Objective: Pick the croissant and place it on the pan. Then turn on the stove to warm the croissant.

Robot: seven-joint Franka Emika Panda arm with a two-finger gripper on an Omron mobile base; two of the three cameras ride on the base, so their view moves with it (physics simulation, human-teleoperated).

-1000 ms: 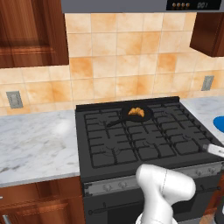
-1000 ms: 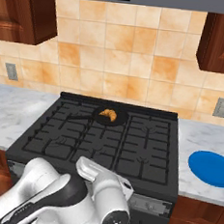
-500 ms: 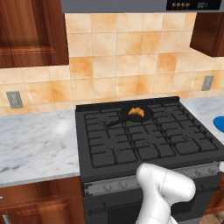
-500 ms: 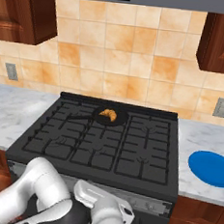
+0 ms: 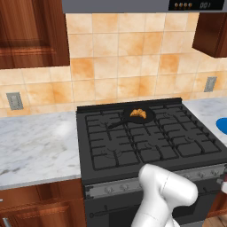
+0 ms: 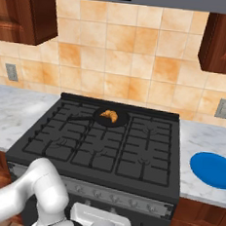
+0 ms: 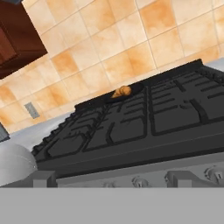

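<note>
The golden croissant (image 5: pixel 138 114) (image 6: pixel 108 115) (image 7: pixel 122 92) lies in the small black pan (image 5: pixel 128 116) (image 6: pixel 120 121) (image 7: pixel 134 89), which sits on a back burner of the black stove (image 5: pixel 133 148) (image 6: pixel 106 151) (image 7: pixel 131 127). The pan's thin handle points toward the left. A grey strip of knobs (image 5: pixel 108 189) (image 6: pixel 111 197) (image 7: pixel 140 181) runs along the stove's front. My gripper (image 7: pixel 111 178) is low, just in front of that strip and far from the pan. It is open, its fingertips (image 7: pixel 43 177) wide apart with nothing between them.
A blue plate (image 6: pixel 214 170) (image 5: pixel 221 126) lies on the marble counter right of the stove. More marble counter (image 5: pixel 35 142) stretches to the left. Wooden cabinets hang above on both sides, and a range hood sits over the stove. My folded arm (image 5: pixel 168 190) stands before the oven door.
The arm has sunk lower in front of the stove, taking the hand down to knob height. Croissant and pan have not moved, and the jaws stay open.
</note>
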